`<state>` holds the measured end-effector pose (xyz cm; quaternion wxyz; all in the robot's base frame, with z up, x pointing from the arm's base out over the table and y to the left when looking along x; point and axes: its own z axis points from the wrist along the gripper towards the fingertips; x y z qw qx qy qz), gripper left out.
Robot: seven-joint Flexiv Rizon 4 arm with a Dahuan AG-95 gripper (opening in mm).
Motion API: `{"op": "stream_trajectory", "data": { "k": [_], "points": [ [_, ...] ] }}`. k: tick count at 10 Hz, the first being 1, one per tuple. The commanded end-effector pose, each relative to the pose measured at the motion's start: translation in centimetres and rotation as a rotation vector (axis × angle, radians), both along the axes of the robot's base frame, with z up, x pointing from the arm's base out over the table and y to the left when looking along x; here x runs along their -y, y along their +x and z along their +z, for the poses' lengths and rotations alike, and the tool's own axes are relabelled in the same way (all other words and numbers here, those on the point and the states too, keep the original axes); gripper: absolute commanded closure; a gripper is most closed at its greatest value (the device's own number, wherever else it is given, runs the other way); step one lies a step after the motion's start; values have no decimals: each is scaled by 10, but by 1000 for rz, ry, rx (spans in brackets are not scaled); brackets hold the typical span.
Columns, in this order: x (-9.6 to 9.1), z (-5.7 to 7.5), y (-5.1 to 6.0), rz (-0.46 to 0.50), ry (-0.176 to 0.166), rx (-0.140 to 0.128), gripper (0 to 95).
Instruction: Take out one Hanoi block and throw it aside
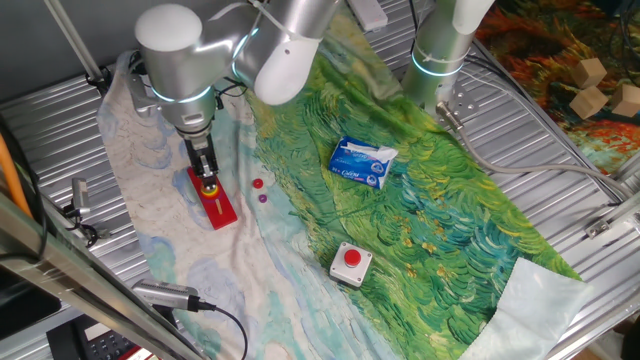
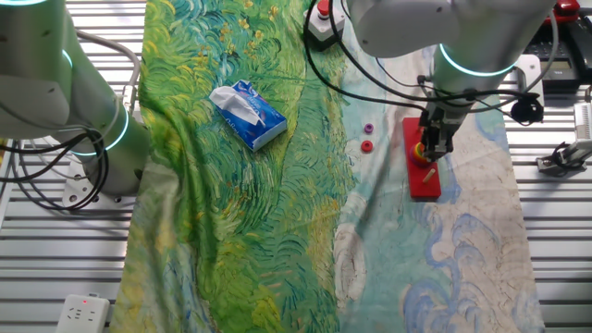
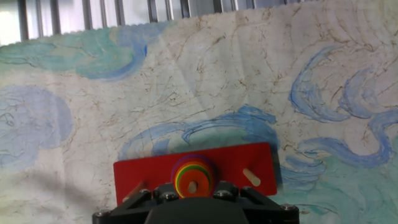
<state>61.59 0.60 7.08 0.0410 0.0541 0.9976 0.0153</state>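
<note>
The red base [image 1: 216,205] lies on the pale part of the cloth, also in the other fixed view [image 2: 425,178] and the hand view [image 3: 149,174]. A stack of coloured discs sits on its middle peg. The top one is the orange-red Hanoi block [image 3: 194,176], with the peg end showing in its hole. A wider yellow disc [image 1: 208,186] lies lower in the stack. My gripper [image 1: 206,178] points straight down on the stack, also seen in the other fixed view [image 2: 431,148]. In the hand view the gripper [image 3: 194,190] has its jaws partly open above the block.
A small red disc [image 1: 258,183] and a tiny purple disc [image 1: 263,198] lie loose on the cloth right of the base. A blue tissue pack [image 1: 362,162] and a red push button [image 1: 351,262] sit on the green cloth. Two bare pegs [image 3: 252,177] stand on the base.
</note>
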Motion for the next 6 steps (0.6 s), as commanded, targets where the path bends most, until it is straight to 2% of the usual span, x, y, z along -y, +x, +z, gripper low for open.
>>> {"op": "stream_trajectory", "data": {
  "k": [1, 3, 6],
  "points": [
    [-1, -1, 2, -2, 1, 2, 570],
    [-2, -3, 6, -6, 1, 4, 570],
    [-4, -8, 5, -8, 0, 11, 570]
  ]
}}
